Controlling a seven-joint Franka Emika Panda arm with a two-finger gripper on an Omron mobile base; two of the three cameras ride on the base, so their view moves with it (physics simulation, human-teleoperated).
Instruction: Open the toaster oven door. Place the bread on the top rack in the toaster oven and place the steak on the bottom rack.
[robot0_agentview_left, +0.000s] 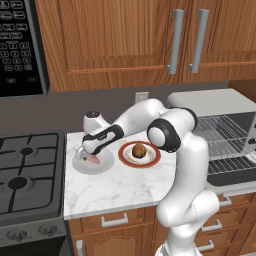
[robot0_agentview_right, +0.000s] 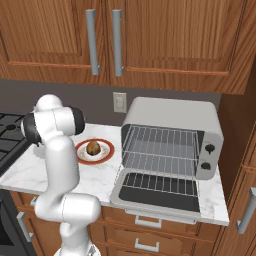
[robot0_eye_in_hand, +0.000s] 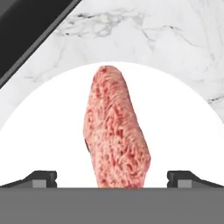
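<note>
- In the hand view we saw the steak (robot0_eye_in_hand: 116, 129) lying on a white plate (robot0_eye_in_hand: 183, 131), its long axis running away from the camera, squarely between the two finger tips (robot0_eye_in_hand: 41, 178).
- The gripper (robot0_eye_in_hand: 112, 179) stood wide open: one tip sat well to each side of the steak, neither touching it, and nothing was held.
- From the left base view we noted the gripper (robot0_agentview_left: 91, 156) low over the white plate (robot0_agentview_left: 82, 167), with a pink edge of the steak (robot0_agentview_left: 93, 160) showing beneath the hand.
- The bread (robot0_agentview_left: 139, 150) sat on a red-rimmed plate (robot0_agentview_left: 123, 155) just beside the white plate, on the marble counter (robot0_agentview_left: 110, 187).
- The toaster oven (robot0_agentview_right: 172, 137) stood at the right end of the counter, its door (robot0_agentview_right: 155, 196) dropped flat open.
- We saw the top rack (robot0_agentview_right: 162, 137) and the bottom rack (robot0_agentview_right: 157, 162) both bare.
- The microwave keypad (robot0_agentview_left: 15, 40) carried small markings we could not read; we found no other legible writing or brand.
</note>
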